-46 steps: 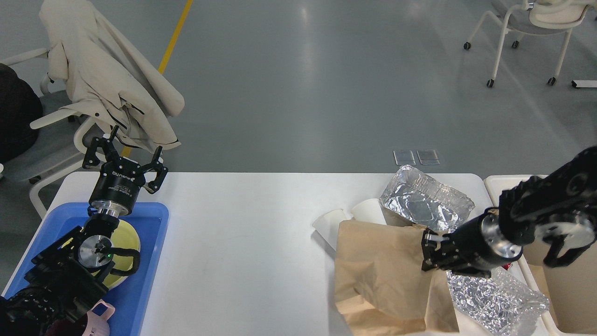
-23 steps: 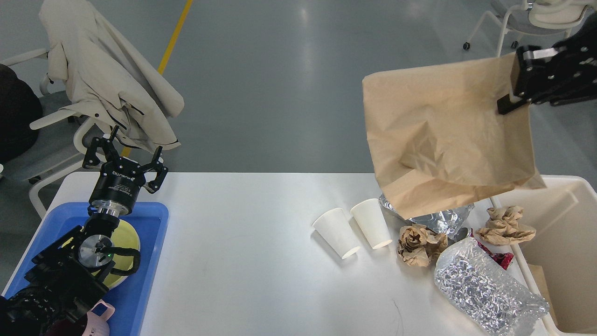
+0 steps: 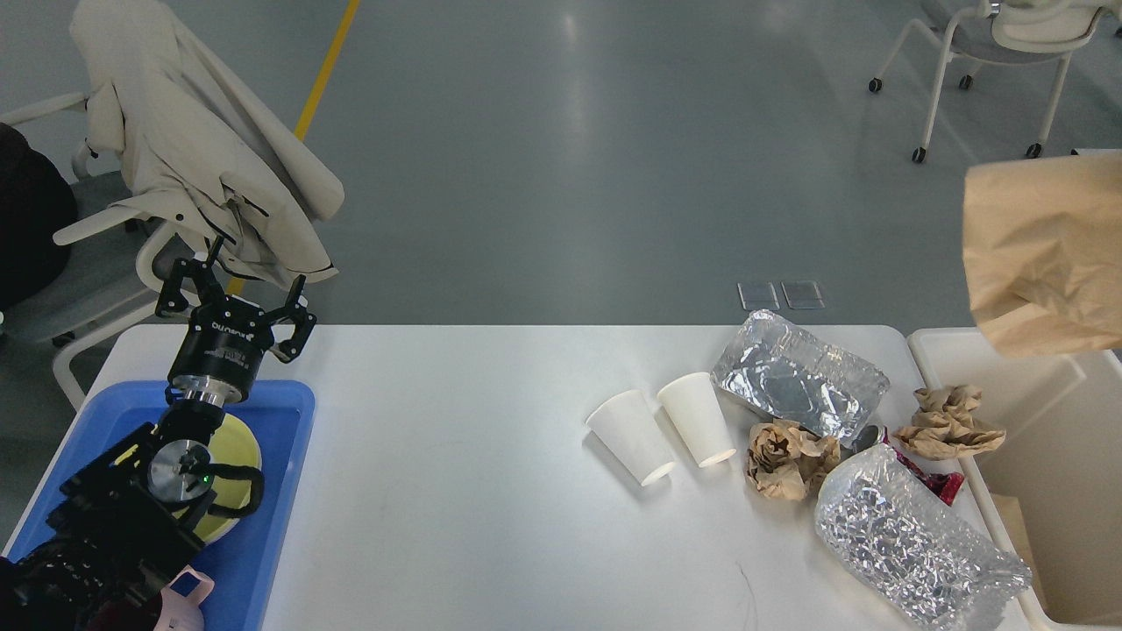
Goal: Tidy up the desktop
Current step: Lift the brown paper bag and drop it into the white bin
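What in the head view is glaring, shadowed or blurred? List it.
Head view: a pale streak of overhead light glares off the grey floor; the foil tray and crinkled foil bag throw bright specular spots; the paper cups cast only soft, short shadows on the desktop, so lighting is diffuse; the brown paper bag is cut by the right edge; the left hand is sharp.

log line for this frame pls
task: tidy desktop | left gripper: open, empty, over blue tray | right gripper: out of view | brown paper bag: above white bin | cups, foil, crumpled paper: on desktop
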Action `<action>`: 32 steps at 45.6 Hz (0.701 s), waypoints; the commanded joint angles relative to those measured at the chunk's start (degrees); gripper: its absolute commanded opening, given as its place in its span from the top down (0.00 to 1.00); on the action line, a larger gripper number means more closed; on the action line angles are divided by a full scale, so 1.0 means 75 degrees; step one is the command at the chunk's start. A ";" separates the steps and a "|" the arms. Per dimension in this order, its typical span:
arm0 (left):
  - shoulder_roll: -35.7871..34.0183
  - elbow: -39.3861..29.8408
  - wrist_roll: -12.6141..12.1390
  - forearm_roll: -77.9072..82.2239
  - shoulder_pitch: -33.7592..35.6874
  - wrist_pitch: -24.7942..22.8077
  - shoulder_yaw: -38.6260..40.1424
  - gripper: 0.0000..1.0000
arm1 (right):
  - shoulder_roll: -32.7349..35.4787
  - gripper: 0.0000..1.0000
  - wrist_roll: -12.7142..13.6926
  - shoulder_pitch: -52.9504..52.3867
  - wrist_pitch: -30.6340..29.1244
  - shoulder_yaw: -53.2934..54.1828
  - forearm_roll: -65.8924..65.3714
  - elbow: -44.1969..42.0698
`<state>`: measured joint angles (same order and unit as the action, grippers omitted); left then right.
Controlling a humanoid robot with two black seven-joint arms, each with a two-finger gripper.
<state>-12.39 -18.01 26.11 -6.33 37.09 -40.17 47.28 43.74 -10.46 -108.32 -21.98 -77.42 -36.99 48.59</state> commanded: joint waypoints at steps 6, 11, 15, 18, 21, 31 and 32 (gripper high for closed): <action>-0.0001 -0.0001 -0.0001 0.0000 0.0001 0.0000 0.0000 0.00 | -0.0358 1.00 0.0082 0.4816 0.2625 0.0362 0.0981 -0.2422; -0.0001 -0.0001 -0.0001 0.0000 0.0001 0.0000 0.0000 0.00 | -0.0909 1.00 0.0070 0.6798 0.2754 0.0783 0.1872 -0.3816; -0.0001 -0.0001 -0.0001 0.0000 0.0001 0.0000 0.0000 0.00 | -0.1144 1.00 0.0082 0.7620 0.2766 0.1228 0.2084 -0.4240; -0.0001 -0.0001 -0.0001 0.0000 0.0001 0.0000 0.0000 0.00 | -0.1273 1.00 0.0082 0.7797 0.2836 0.1533 0.2084 -0.4241; -0.0001 -0.0001 -0.0013 0.0000 0.0001 0.0000 0.0000 0.00 | -0.1344 1.00 0.0082 0.7856 0.2918 0.1756 0.2084 -0.4229; -0.0001 -0.0001 -0.0001 0.0000 0.0001 0.0000 0.0000 0.00 | -0.1566 0.00 0.0082 0.8137 0.2942 0.2283 0.2096 -0.4159; -0.0001 -0.0001 -0.0001 0.0000 0.0001 0.0000 0.0000 0.00 | -0.1578 0.00 0.0082 0.8114 0.2919 0.2331 0.2096 -0.4112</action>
<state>-12.39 -18.01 26.07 -6.33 37.09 -40.17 47.28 32.47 -9.80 -47.47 0.20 -61.68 -21.29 16.82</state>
